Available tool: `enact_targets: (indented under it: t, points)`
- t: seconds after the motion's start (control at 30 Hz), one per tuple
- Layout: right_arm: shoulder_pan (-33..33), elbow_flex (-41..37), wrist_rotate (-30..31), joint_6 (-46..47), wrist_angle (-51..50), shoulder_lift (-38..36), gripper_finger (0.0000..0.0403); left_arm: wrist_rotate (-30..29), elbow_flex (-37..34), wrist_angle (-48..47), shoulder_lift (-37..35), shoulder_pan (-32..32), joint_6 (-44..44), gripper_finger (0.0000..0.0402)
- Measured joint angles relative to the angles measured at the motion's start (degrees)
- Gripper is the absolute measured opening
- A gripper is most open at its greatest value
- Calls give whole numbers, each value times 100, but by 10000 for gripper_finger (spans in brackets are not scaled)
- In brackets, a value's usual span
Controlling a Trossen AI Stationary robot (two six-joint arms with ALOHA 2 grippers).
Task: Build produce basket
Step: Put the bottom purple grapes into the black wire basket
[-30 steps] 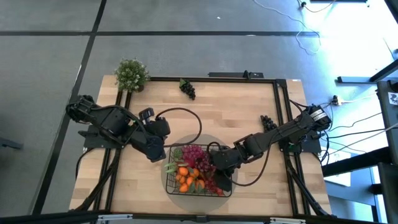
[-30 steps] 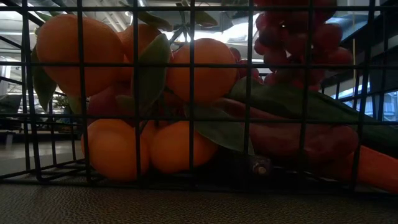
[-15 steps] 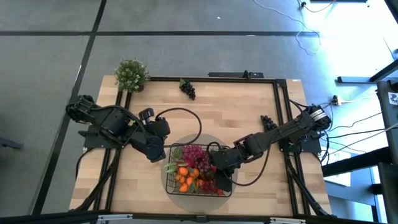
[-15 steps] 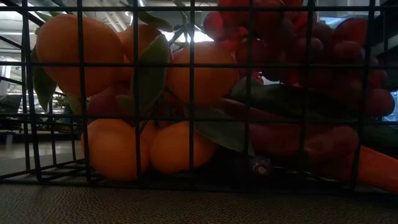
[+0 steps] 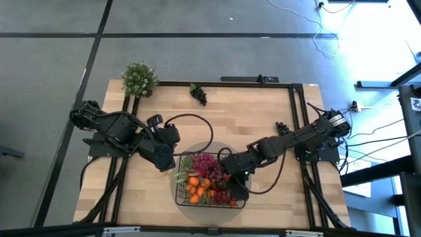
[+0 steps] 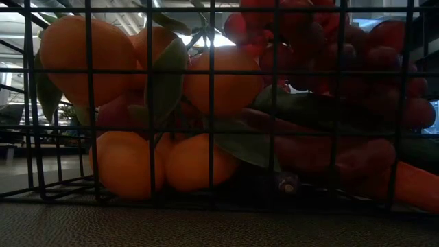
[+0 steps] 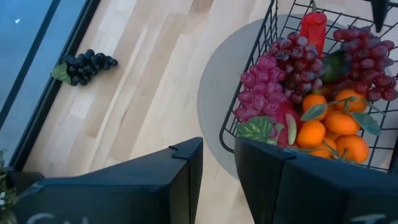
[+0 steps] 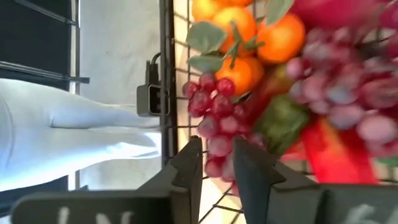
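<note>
The black wire basket point(image 5: 181, 197) stands on a round grey mat at the table's near middle. It holds oranges point(image 5: 195, 187), pink-purple grapes point(image 5: 205, 161), a red grape bunch point(image 8: 214, 118) and a red pepper point(image 7: 313, 28). My right gripper point(image 5: 230, 179) is over the basket's right part. Its fingers point(image 8: 217, 158) stand a narrow gap apart just above the red bunch. My left gripper point(image 5: 170, 160) waits beside the basket's left far corner point(image 7: 227, 134), its fingers point(image 7: 219, 155) a narrow gap apart and empty. One black grape bunch point(image 5: 198, 93) lies at the far edge, another point(image 5: 283, 127) at the right edge.
A bushy potted plant point(image 5: 139, 79) stands at the far left corner. Black frame rails run along the table's left, far and right edges. Bare wood lies between the basket and the far black grapes point(image 7: 84, 64). The low view shows the basket's mesh point(image 6: 211, 103) close up.
The red grape bunch has come down from hanging above the basket's right part and now lies spread over the produce there. It has stayed still since. My right arm has then drawn back a little toward the far side, with its gripper still over the basket.
</note>
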Motion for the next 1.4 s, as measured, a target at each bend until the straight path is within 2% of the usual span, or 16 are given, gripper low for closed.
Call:
enact_targets:
  t: [0.2, 0.33, 0.47, 0.6, 0.77, 0.9, 1.07, 1.4]
  points:
    - [-232, 521, 383, -529, -405, -89, 59, -6, 1, -11, -2, 0, -290, 82]
    - [-409, 1232, 1268, -896, -1324, -89, 57, -65, 2, -38, -4, 16, -317, 82]
    - [-703, 1794, 2128, -744, -2182, -96, 57, -128, 2, -42, -4, 87, -575, 82]
    - [-1064, 2143, 2259, -565, -2912, -98, 57, -133, 2, -54, -2, 108, -691, 82]
    - [-1285, 2310, 2258, 41, -4346, -155, 57, -131, 2, -239, -2, 107, -699, 82]
    - [-1287, 2188, 2581, 716, -5340, -264, 57, -136, 2, -259, -3, 112, -699, 82]
    - [-1287, 1579, 2511, 951, -5225, -835, 57, -165, 2, -303, -3, 156, -699, 82]
    - [-1469, -600, 2645, 2564, -5132, -2359, 57, -374, 2, -293, -2, 504, -710, 82]
